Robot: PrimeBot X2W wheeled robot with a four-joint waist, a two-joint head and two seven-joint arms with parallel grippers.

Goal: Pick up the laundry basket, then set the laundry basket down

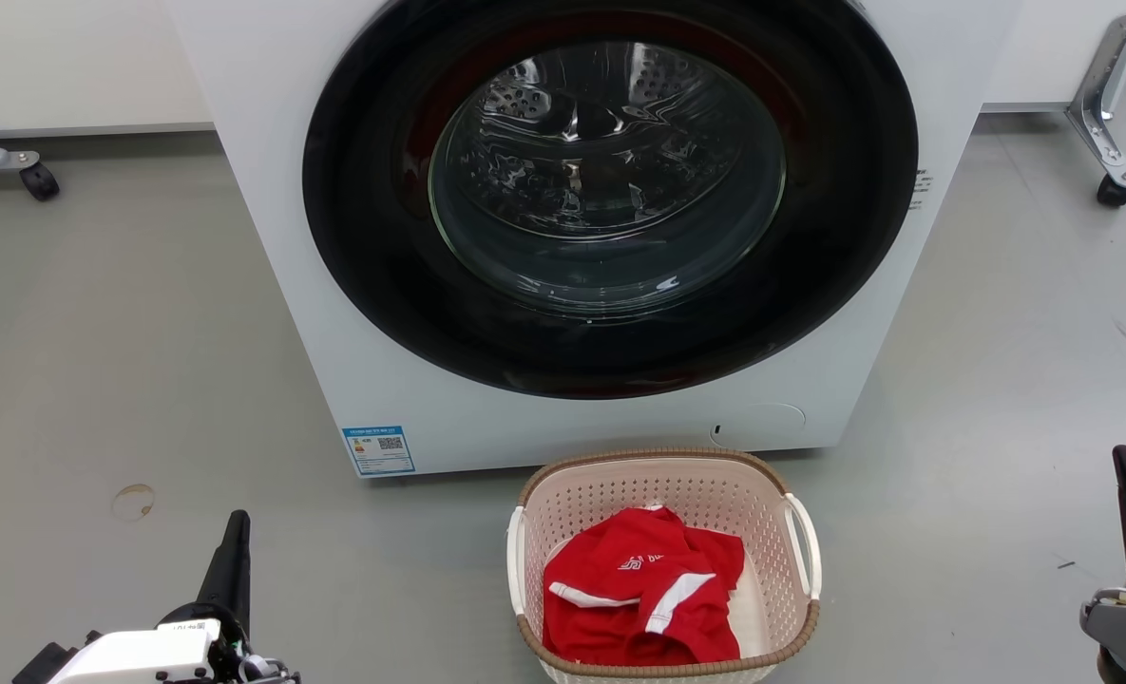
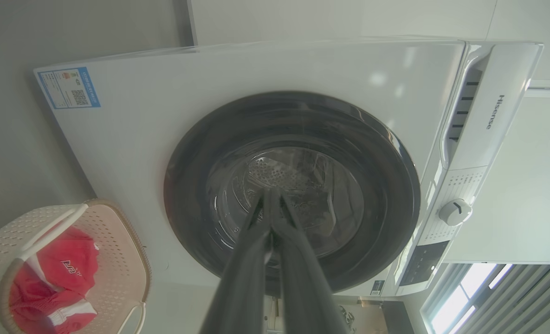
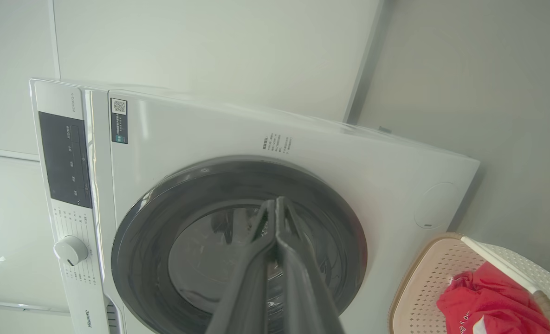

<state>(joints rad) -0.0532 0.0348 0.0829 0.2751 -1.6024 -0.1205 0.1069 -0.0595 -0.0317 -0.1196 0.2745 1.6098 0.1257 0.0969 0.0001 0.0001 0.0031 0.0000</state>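
Down low on either side of the laundry basket [image 1: 734,499], the left gripper [image 1: 236,524] and right gripper [image 1: 1125,465] are both pinched fully shut, holding and touching nothing. It sits on the grey floor [image 1: 144,332] just in front of the washer [image 1: 524,418] (cream perforated walls, brown woven rim, white handles), with a red shirt [image 1: 639,589] crumpled inside.

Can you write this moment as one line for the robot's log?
stage: before pickup | laundry basket: on floor before washer, red garment inside | left gripper: shut, empty | right gripper: shut, empty
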